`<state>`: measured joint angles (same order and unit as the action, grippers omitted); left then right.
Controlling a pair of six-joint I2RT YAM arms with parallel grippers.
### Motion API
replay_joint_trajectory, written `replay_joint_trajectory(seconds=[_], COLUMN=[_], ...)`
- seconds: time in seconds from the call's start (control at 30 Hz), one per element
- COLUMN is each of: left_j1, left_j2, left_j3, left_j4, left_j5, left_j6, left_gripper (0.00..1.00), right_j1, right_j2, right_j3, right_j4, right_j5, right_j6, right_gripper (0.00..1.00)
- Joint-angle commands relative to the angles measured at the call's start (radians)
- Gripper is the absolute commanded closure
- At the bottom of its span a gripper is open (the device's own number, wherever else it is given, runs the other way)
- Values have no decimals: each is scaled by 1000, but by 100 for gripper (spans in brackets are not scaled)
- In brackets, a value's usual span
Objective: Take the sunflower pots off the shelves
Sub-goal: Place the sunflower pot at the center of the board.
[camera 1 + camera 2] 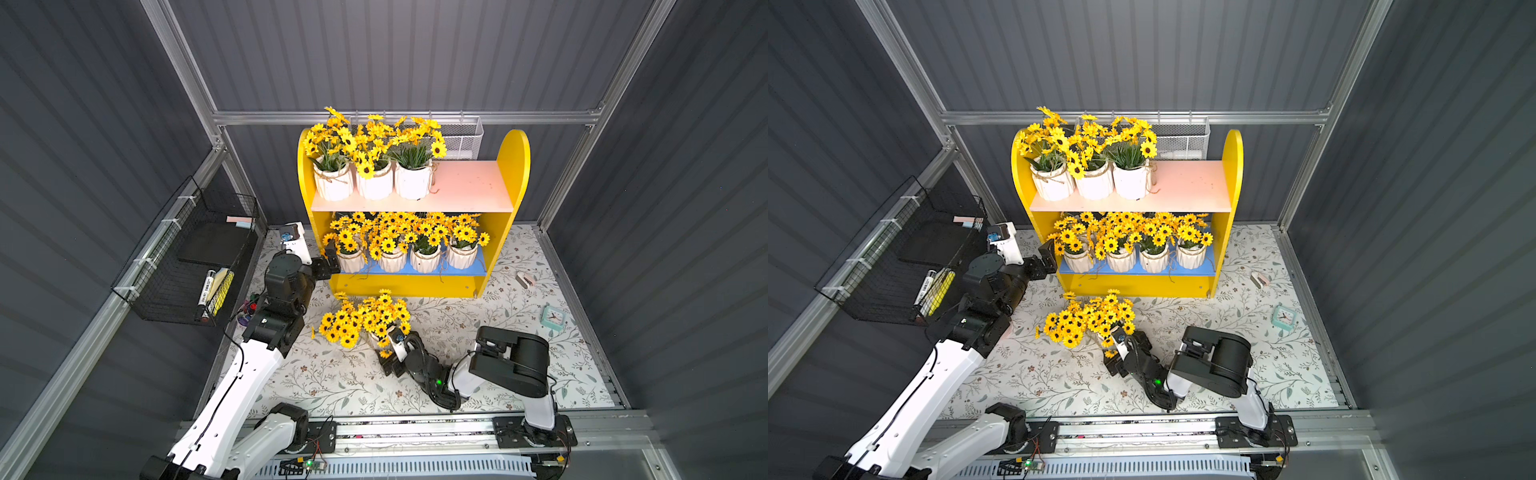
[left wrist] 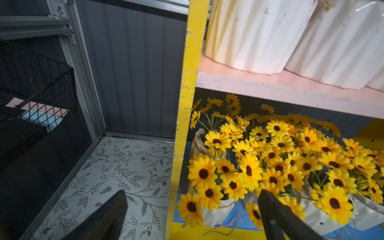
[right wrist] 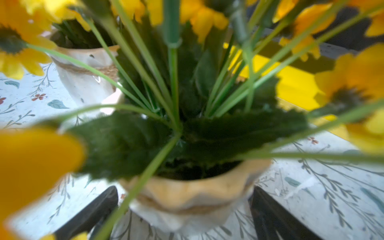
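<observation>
The yellow shelves (image 1: pixel 513 166) (image 1: pixel 1231 166) stand at the back. Three sunflower pots (image 1: pixel 374 183) sit on the pink upper board, and several (image 1: pixel 424 259) line the blue lower board. My left gripper (image 1: pixel 330 259) (image 2: pixel 193 212) is open at the lower board's left end, its fingers (image 2: pixel 276 216) straddling the yellow side panel and the leftmost pot (image 2: pixel 216 214). In front of the shelves a sunflower pot (image 3: pixel 187 199) (image 1: pixel 365 320) stands on the table. It sits between the fingers of my open right gripper (image 1: pixel 382 353) (image 3: pixel 182 207). Another pot (image 3: pixel 83 68) stands just beyond it.
A black wire basket (image 1: pixel 187 257) with markers hangs on the left wall. A white mesh basket (image 1: pixel 461 137) hangs behind the shelves. A teal clock (image 1: pixel 553 318) and a small pink and white object (image 1: pixel 525 279) lie on the floral mat at the right.
</observation>
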<state>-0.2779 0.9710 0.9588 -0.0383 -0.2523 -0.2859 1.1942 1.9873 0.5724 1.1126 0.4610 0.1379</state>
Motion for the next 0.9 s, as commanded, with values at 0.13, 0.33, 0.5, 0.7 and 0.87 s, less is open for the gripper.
replay_joint_trajectory(seconds=[0.13, 0.33, 0.5, 0.7, 0.87], left_j1=[3, 4, 3, 3, 2], left_j2=[-28, -29, -22, 1, 17], left_j3=[14, 15, 19, 30, 31], left_j4=[16, 17, 20, 40, 61], left_j5=[22, 48, 96, 175, 291], left_j6=[-1, -5, -4, 6, 21], left_gripper=[0, 0, 1, 1, 0], right_j1=[18, 23, 25, 25, 25], right_j2=[-106, -228, -383, -606, -732], right_j3=[-34, -36, -27, -61, -43], right_j4=[-132, -315, -564, -768, -915], right_j5=[-20, -21, -32, -10, 0], right_j6=[39, 36, 92, 111, 97], right_gripper=[1, 1, 1, 1, 1])
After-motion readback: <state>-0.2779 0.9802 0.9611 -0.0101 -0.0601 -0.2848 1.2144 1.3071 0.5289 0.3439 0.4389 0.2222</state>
